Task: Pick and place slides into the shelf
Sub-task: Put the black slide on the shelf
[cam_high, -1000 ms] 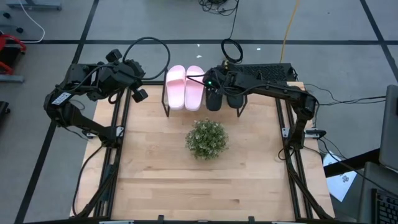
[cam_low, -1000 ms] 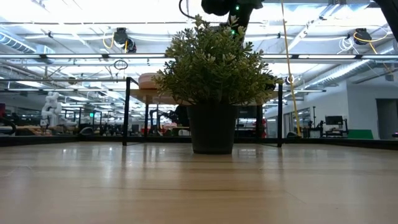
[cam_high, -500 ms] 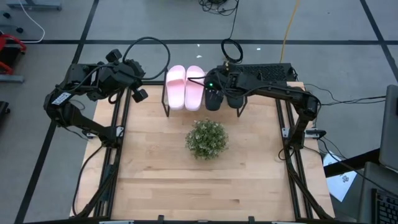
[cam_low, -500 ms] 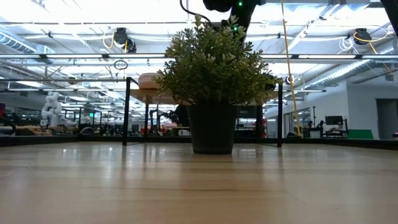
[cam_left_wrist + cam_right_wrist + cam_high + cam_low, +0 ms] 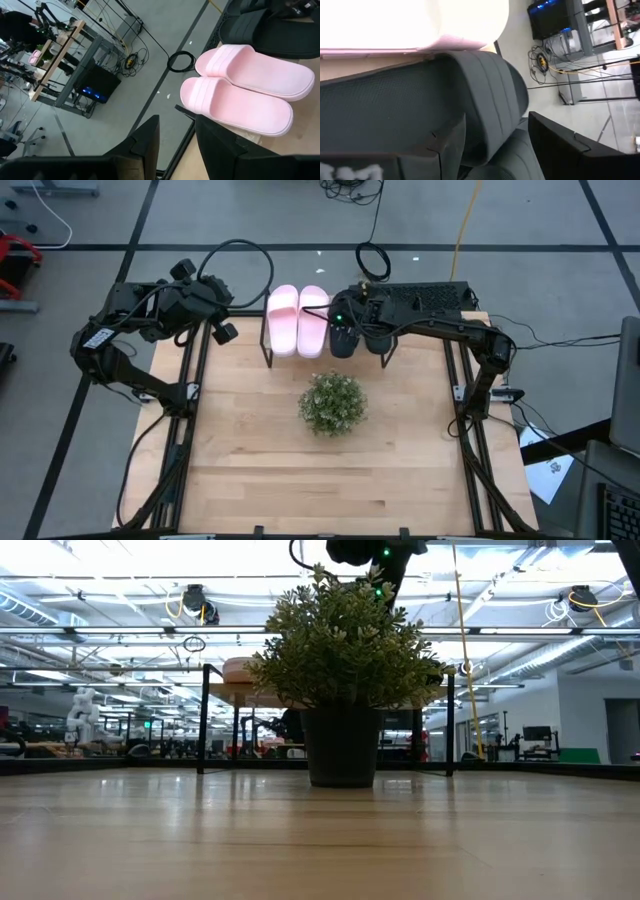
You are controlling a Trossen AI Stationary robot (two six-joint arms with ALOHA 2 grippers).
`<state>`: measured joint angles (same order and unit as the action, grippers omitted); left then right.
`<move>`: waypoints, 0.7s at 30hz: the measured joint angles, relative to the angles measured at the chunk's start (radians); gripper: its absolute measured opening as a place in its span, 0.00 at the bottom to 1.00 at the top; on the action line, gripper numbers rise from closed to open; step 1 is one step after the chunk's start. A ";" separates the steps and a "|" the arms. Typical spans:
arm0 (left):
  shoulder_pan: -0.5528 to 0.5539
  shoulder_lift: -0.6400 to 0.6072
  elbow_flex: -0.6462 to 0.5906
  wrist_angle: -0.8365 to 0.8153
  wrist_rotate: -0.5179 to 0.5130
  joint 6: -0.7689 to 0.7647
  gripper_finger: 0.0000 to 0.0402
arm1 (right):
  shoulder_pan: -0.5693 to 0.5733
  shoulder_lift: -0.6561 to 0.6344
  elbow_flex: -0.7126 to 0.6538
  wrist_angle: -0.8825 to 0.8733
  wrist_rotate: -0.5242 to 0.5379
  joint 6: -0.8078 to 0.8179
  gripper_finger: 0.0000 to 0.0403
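The pale pink pair of slides (image 5: 298, 320) (image 5: 245, 90) lies side by side, soles down, on the low shelf (image 5: 267, 340) at the table's far edge. The black pair (image 5: 377, 340) (image 5: 260, 30) lies to their right on the same shelf. My right gripper (image 5: 345, 328) (image 5: 496, 119) hovers right over the black pair, open, with its fingers on either side of one black slide's strap (image 5: 490, 100). My left gripper (image 5: 224, 332) (image 5: 177, 142) is open and sits off the table's far left corner, facing the pink pair. My right gripper stands open astride the strap end of one black slide (image 5: 492, 115), coming from above. That slide lies on the shelf beside its mate (image 5: 512, 155). Whether a finger touches it, I cannot tell.
A potted green plant (image 5: 332, 402) (image 5: 340, 670) stands mid-table just in front of the shelf and hides most of it in the low view. The near half of the wooden tabletop (image 5: 320, 480) is bare. Black frame rails (image 5: 185, 430) run along both table sides.
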<state>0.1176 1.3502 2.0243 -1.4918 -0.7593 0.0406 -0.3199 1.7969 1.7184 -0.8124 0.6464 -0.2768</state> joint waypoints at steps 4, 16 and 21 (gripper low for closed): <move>0.000 0.000 0.000 0.000 0.000 0.000 0.33 | 0.000 0.000 0.000 0.000 -0.022 -0.004 0.51; 0.000 0.000 0.000 0.000 0.000 0.000 0.33 | -0.017 0.000 0.000 0.001 -0.022 -0.030 0.51; 0.000 0.000 0.000 0.001 0.000 0.000 0.33 | -0.033 0.000 0.000 0.001 -0.022 -0.031 0.51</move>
<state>0.1177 1.3502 2.0243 -1.4910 -0.7597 0.0405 -0.3527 1.7969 1.7184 -0.8116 0.6247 -0.3080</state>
